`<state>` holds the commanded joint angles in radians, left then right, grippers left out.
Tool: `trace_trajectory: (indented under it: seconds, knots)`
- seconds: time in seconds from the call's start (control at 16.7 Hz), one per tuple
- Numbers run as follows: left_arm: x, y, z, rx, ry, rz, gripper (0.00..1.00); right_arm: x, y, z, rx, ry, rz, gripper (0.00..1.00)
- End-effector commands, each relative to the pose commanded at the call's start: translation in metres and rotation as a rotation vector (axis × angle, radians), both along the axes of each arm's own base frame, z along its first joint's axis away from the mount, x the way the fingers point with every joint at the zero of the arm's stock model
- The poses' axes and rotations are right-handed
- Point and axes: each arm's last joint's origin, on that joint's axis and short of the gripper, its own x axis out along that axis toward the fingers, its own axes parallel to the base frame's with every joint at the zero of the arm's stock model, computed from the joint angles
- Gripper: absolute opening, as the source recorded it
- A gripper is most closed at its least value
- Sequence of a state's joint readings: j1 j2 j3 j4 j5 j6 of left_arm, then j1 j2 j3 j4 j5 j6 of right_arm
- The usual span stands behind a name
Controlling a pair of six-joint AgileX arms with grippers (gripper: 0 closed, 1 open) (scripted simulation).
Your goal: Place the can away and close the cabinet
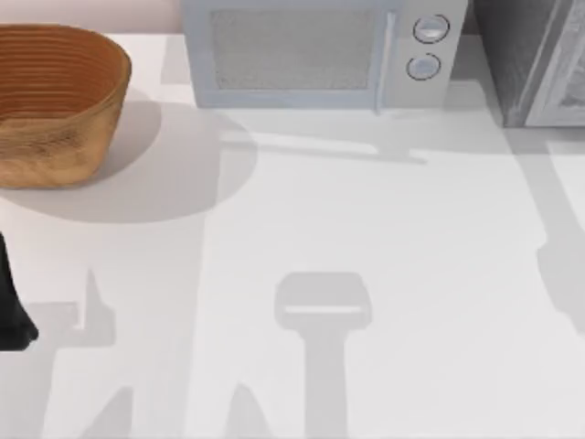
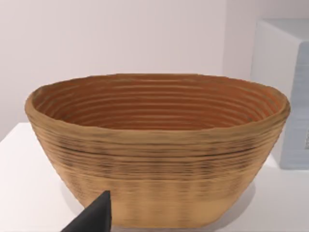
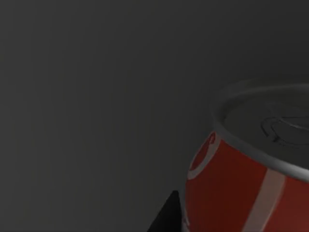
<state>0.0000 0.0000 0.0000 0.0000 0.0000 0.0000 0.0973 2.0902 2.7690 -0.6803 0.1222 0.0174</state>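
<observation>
The small red drink can with silver top [image 3: 251,164] stood close before the right wrist camera, against a dark grey wall, probably already inside the grey cabinet [image 1: 535,59]. Whether the right fingers clamped it, I cannot tell. The left arm [image 1: 11,302] was parked near the woven wicker basket [image 1: 55,101].

bright table [image 1: 366,229], soft shadows; dim cabinet interior [image 3: 96,96]

white table [image 1: 384,238] with soft grey shadows, pale pinkish wall [image 2: 111,38] behind
</observation>
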Motion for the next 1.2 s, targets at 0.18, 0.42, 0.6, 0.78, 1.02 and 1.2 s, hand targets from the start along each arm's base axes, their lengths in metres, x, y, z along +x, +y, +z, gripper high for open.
trace_trajectory:
  seconds: [0.18, 0.42, 0.6, 0.78, 1.02, 1.2]
  knots:
    - [0.0000, 0.0000, 0.0000, 0.000, 0.000, 0.000, 1.00, 0.0000, 0.0000, 0.0000, 0.000, 0.000, 0.000, 0.08]
    - [0.0000, 0.0000, 0.0000, 0.000, 0.000, 0.000, 1.00, 0.0000, 0.0000, 0.0000, 0.000, 0.000, 0.000, 0.38]
    - [0.0000, 0.0000, 0.0000, 0.000, 0.000, 0.000, 1.00, 0.0000, 0.0000, 0.0000, 0.000, 0.000, 0.000, 0.60]
    - [0.0000, 0.0000, 0.0000, 0.000, 0.000, 0.000, 1.00, 0.0000, 0.0000, 0.0000, 0.000, 0.000, 0.000, 0.83]
    - [0.0000, 0.0000, 0.0000, 0.000, 0.000, 0.000, 1.00, 0.0000, 0.0000, 0.0000, 0.000, 0.000, 0.000, 1.00]
    - [0.0000, 0.0000, 0.0000, 0.000, 0.000, 0.000, 1.00, 0.0000, 0.0000, 0.0000, 0.000, 0.000, 0.000, 1.00]
